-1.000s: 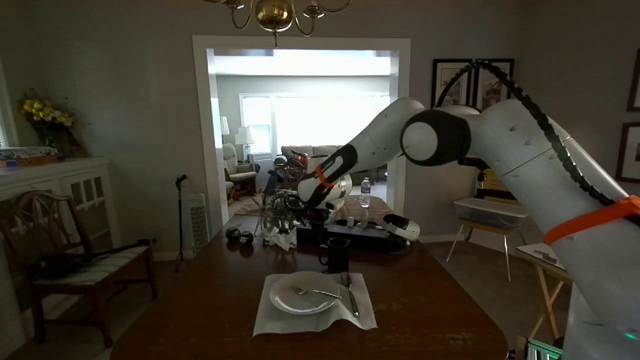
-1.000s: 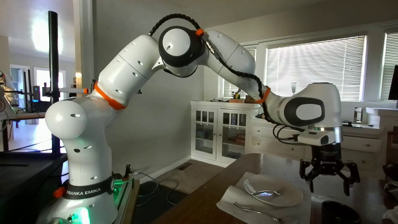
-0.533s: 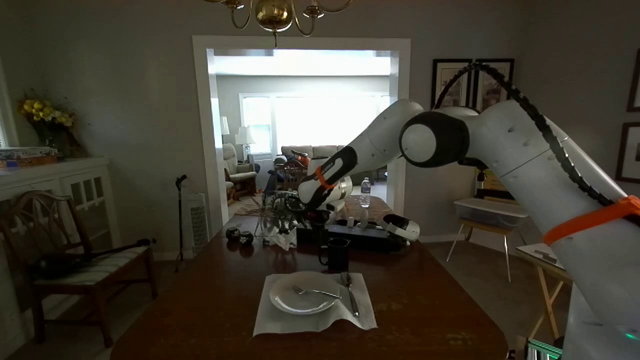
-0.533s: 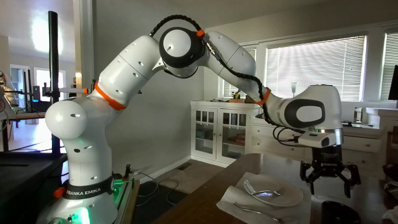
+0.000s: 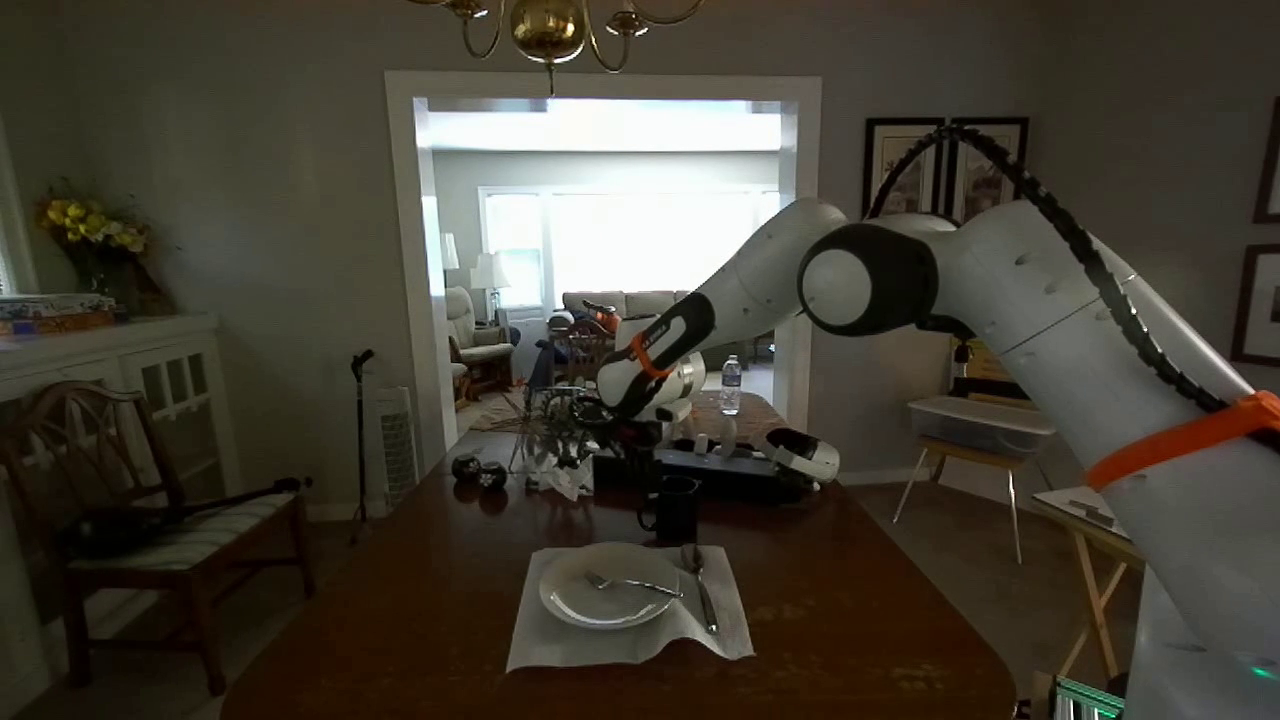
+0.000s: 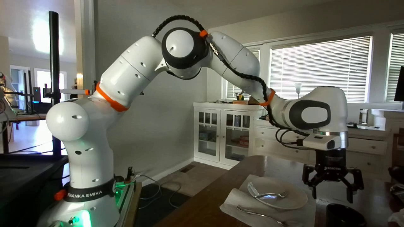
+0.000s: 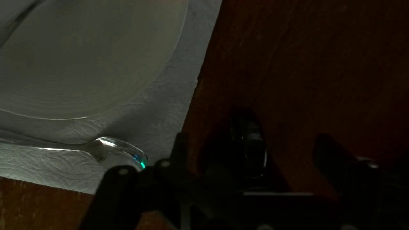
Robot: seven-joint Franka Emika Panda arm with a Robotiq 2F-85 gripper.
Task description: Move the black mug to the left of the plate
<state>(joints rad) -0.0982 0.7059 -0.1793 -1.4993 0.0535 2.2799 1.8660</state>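
Observation:
The black mug (image 5: 678, 510) stands upright on the table beyond the plate, its handle toward the left in that exterior view. In an exterior view the mug (image 6: 344, 216) is cut off by the bottom edge. The white plate (image 5: 575, 598) lies on a light paper placemat (image 5: 545, 640); the plate (image 6: 296, 201) is left of the mug there. My gripper (image 6: 332, 195) is open and empty, pointing down above and behind the mug. In the wrist view the mug's handle (image 7: 255, 150) shows between the spread fingers; most of its dark body is hidden or too dark to tell.
A fork (image 5: 640, 585) lies on the plate and a spoon (image 5: 705, 595) on the placemat. Behind the mug are a long black box (image 5: 720, 478), a white headset (image 5: 812, 458), a plant in glass (image 5: 555, 430), dark round objects (image 5: 480, 472) and a water bottle (image 5: 731, 385).
My gripper has come down a little and shifted slightly toward the plate's side in an exterior view. It stays open. The mug and plate have not moved.

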